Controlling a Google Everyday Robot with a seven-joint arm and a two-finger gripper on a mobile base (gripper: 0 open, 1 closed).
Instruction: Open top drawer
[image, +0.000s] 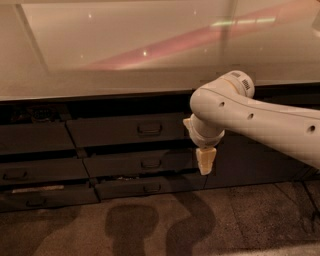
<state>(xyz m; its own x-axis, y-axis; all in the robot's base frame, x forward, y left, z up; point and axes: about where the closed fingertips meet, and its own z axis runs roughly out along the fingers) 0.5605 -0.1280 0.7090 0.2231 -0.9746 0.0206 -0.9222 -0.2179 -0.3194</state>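
Observation:
The top drawer (125, 131) is a wide dark grey front under the counter edge, with a small rectangular pull handle (149, 129) at its middle. It looks pushed in, with a dark gap above it. My gripper (205, 162) hangs pointing down from the white arm (260, 120), to the right of the drawer's handle and in front of the stack's right end. It touches nothing that I can see.
A pale glossy countertop (150, 50) spans the upper half. Below the top drawer are two narrower drawers (142, 163), (150, 187), each jutting out slightly. More dark drawer fronts (35, 170) stand at the left. A dark panel (260, 160) is at the right. The arm's shadow falls on the speckled floor (150, 225).

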